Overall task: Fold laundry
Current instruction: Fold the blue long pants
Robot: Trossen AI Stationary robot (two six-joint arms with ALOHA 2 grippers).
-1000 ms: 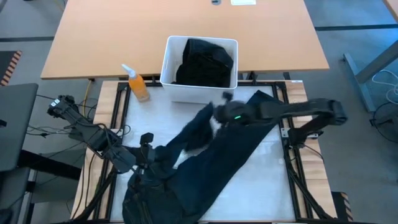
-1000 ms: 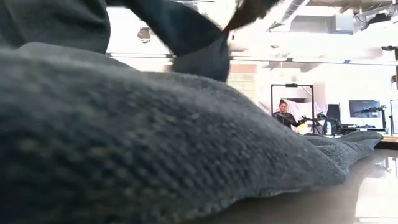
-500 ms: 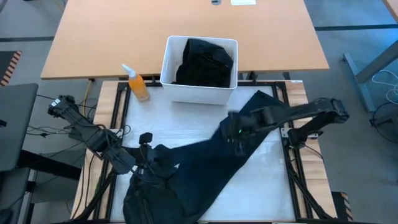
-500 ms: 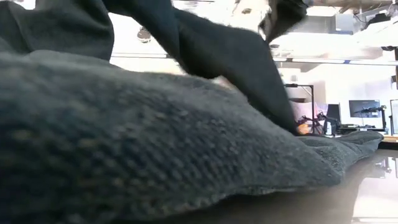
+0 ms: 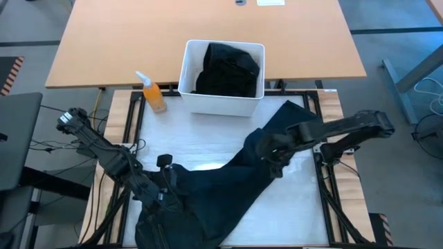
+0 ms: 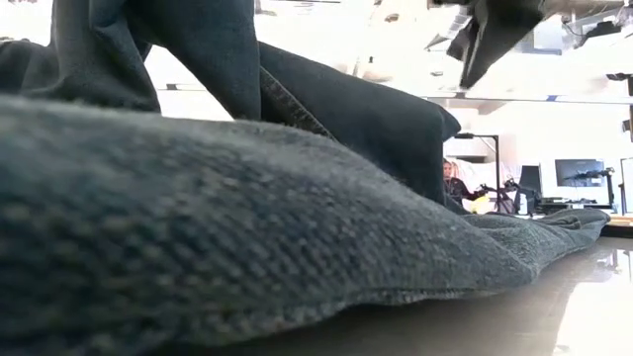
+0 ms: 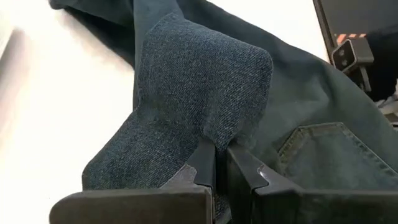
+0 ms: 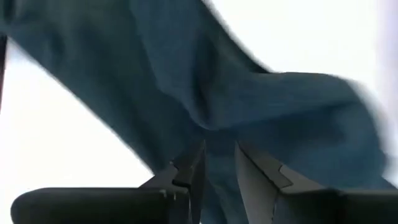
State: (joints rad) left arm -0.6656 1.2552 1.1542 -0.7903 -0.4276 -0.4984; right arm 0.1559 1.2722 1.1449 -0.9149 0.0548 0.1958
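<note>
High view: navy trousers [image 5: 235,187] lie diagonally across the white table [image 5: 201,138].
Left gripper [image 7: 219,169]: jaws clamped on a trouser fold, near edge.
Right gripper [image 8: 217,163]: jaws slightly apart above the upper leg.
Bin [image 5: 188,72]: holds black clothing [image 5: 228,69].

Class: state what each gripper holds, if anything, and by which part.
The left gripper is shut on a raised fold of the trousers. The right gripper has parted fingers over the trousers and holds nothing.
</note>
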